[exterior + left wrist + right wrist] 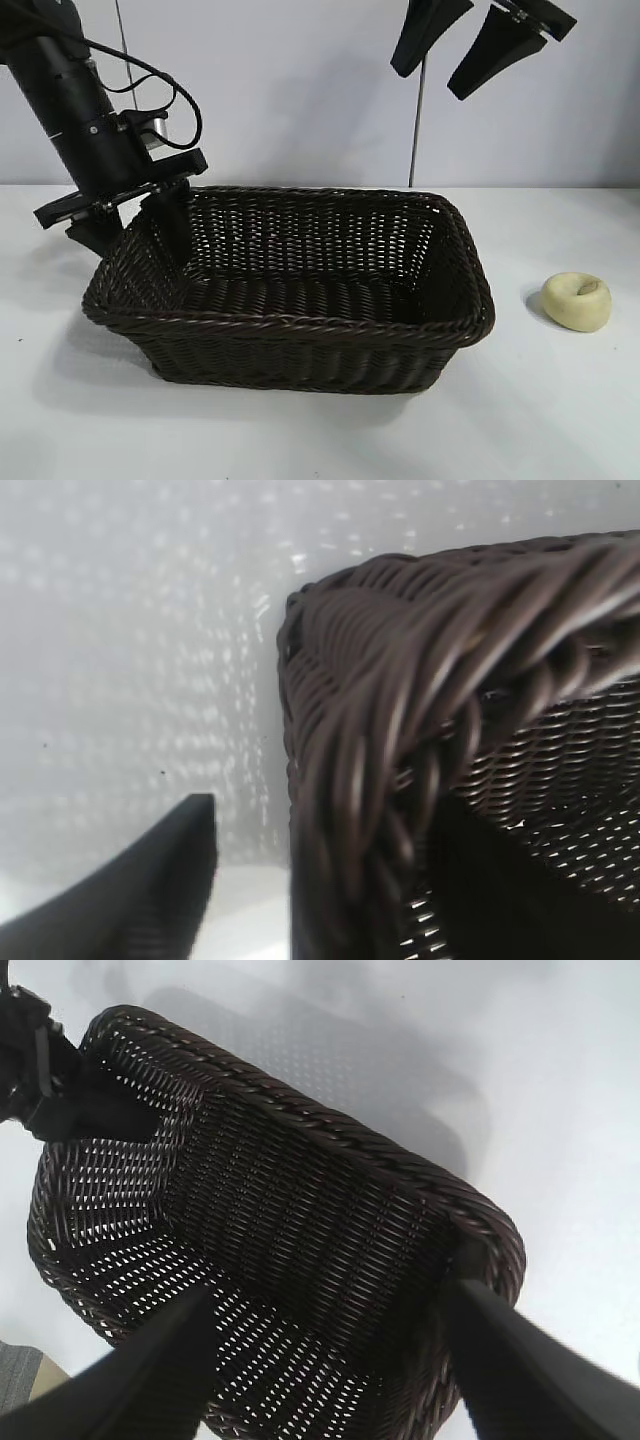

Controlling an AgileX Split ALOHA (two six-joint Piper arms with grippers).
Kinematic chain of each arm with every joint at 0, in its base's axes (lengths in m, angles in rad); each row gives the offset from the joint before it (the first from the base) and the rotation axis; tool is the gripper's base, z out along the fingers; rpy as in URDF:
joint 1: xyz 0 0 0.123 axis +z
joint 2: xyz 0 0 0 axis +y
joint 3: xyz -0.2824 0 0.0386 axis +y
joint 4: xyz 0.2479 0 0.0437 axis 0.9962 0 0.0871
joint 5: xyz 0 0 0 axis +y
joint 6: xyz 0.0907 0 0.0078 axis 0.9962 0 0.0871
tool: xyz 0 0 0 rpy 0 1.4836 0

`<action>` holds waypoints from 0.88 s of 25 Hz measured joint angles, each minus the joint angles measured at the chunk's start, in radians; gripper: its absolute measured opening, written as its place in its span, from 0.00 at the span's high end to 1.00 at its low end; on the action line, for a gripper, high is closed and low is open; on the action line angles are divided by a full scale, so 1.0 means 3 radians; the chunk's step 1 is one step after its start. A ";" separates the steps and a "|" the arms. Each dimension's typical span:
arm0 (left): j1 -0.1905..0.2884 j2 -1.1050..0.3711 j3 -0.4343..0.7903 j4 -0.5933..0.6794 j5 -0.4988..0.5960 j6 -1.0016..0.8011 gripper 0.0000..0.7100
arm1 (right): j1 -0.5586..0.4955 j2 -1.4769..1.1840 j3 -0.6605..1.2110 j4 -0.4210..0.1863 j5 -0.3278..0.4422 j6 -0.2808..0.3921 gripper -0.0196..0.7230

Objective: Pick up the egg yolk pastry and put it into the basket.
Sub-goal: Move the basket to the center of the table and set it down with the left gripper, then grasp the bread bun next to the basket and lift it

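Both grippers gape: left gripper [135, 232] straddles the basket [300, 325] rim; right gripper [480, 40] hangs high; pastry [577, 300] lies apart on the bare surface [560, 410].

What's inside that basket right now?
No pastry: the basket holds only one finger of the left claw, which straddles its corner. The pastry lies outside on the table. Nothing inside looks hidden.

The left arm slants down from the upper left of the exterior view, its left gripper [135, 235] low with the fingers parted, one finger [172, 232] set lower and inward of the other [95, 238]. The right arm is raised at the upper right; its right gripper [470, 45] hangs high, both dark fingers spread wide and angled downward.
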 joint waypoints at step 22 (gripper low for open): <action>0.0000 -0.1445 0.0367 0.0189 -0.0067 -0.0018 0.30 | 0.0000 0.0000 0.0000 0.0000 0.0000 0.0000 0.32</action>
